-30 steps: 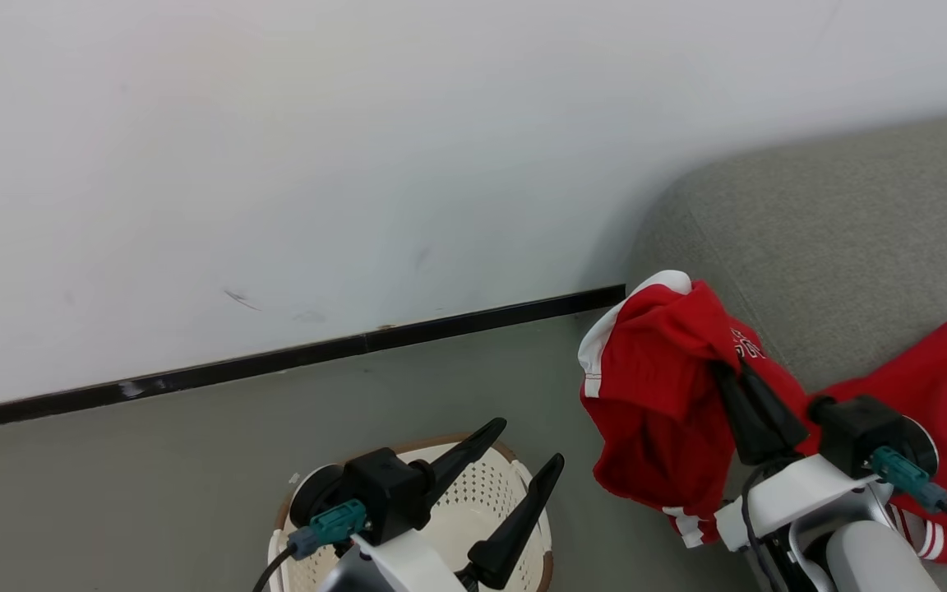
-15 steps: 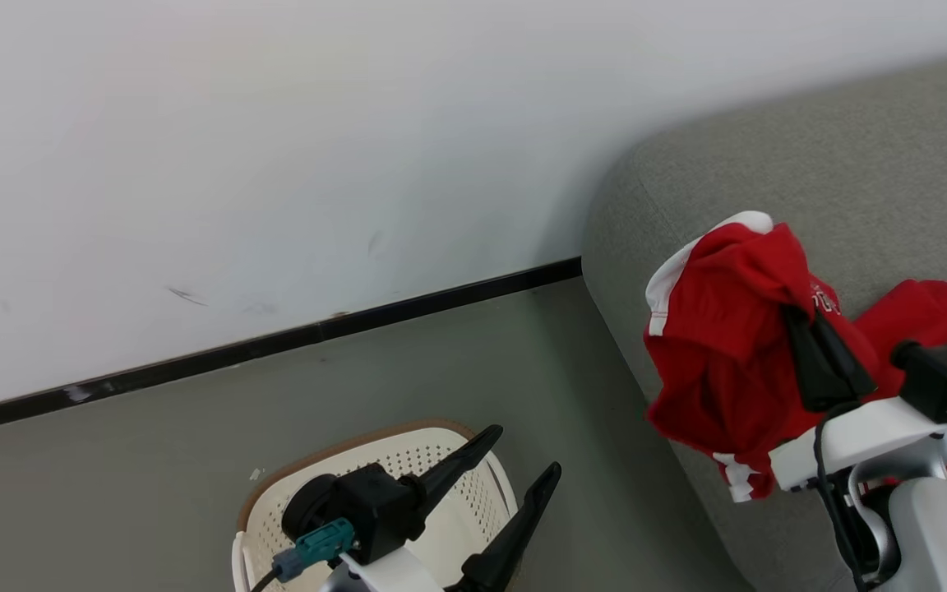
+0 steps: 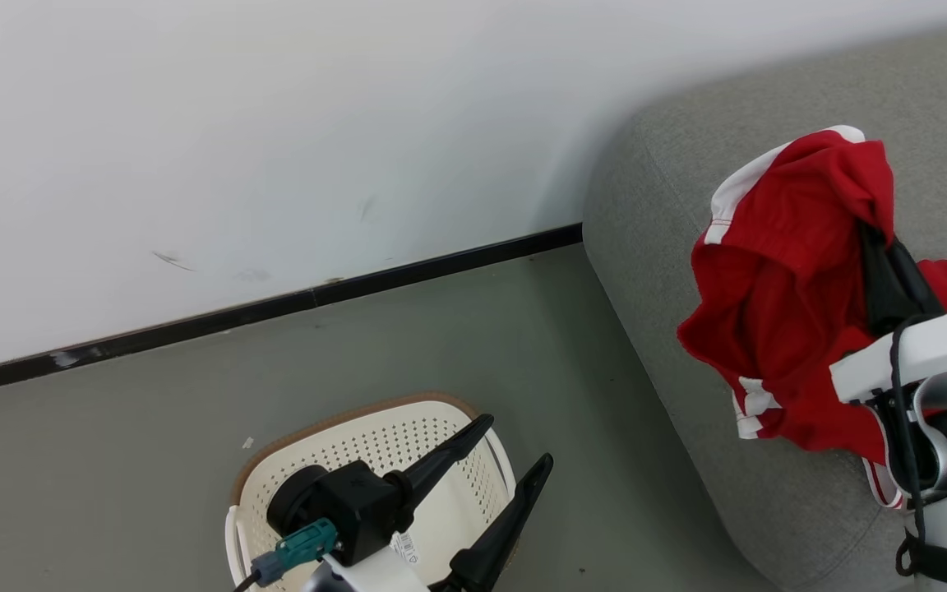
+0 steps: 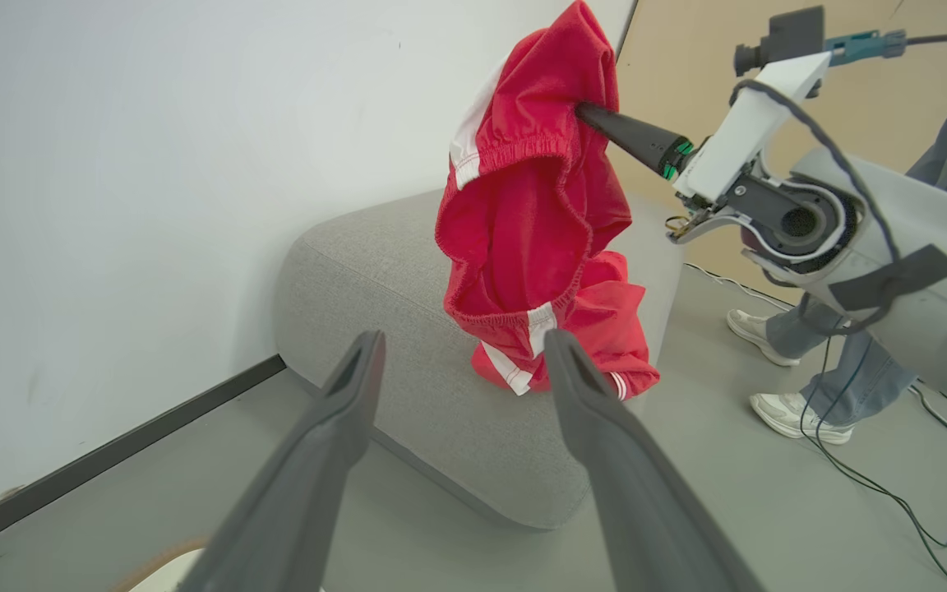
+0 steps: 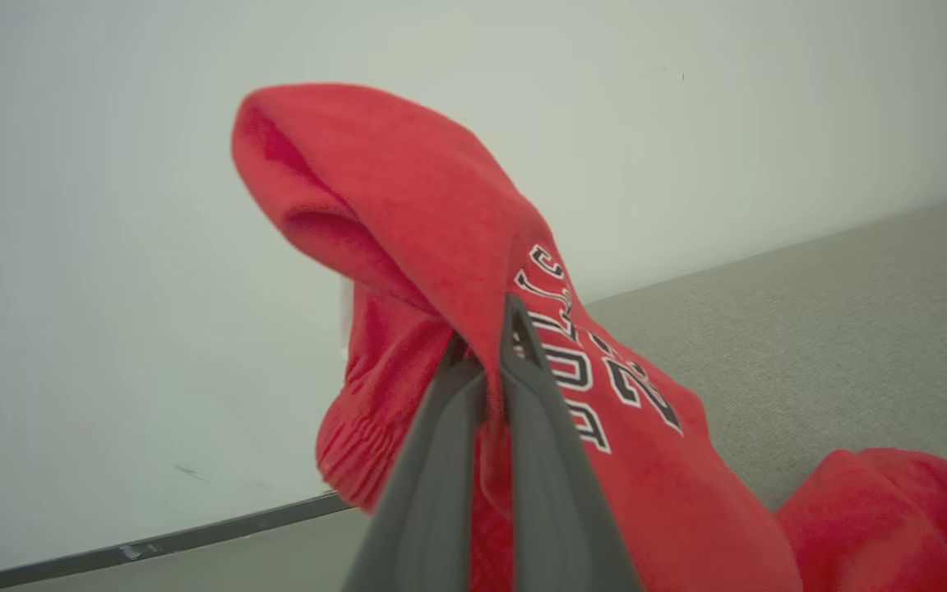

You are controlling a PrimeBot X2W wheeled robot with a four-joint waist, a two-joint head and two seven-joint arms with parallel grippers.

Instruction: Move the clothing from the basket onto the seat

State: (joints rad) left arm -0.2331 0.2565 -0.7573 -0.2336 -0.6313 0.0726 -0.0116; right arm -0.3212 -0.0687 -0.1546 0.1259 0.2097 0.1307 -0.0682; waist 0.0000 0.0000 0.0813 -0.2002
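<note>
**Red garment hangs over the sofa's end, one pinch from delivery**

My right end effector (image 5: 494, 329) is clamped tight on a fold of a bright red soft fabric garment with white trim and lettering (image 3: 778, 288). It holds the garment up over the rounded end of the large grey upholstered sofa (image 3: 687, 205). The cloth drapes in loose folds from that single pinch. In the left wrist view its lower hem reaches a second bright red garment with white stripes (image 4: 605, 329), which lies on the seat. I cannot tell whether the two touch.

My left end effector (image 3: 515, 444) stands wide with nothing between its fingers. It hovers above the cream-white perforated plastic basket with a brown rim (image 3: 358, 415), which sits on the grey floor (image 3: 153, 460). No red shows in the part of the basket I can see. A person's legs and pale shoes (image 4: 786, 411) stand beyond the sofa.

From here I judge the garment light, limp and in no way fragile. It will not keep a shape and will follow whatever point it is held by. A pinch on any fold should carry it, though the gathered elastic band looks like the firmest hold. The risk I see is at release. Dropped too near the rounded edge, the soft cloth could slide to the floor. I would want most of it resting on the cushion before opening.
</note>
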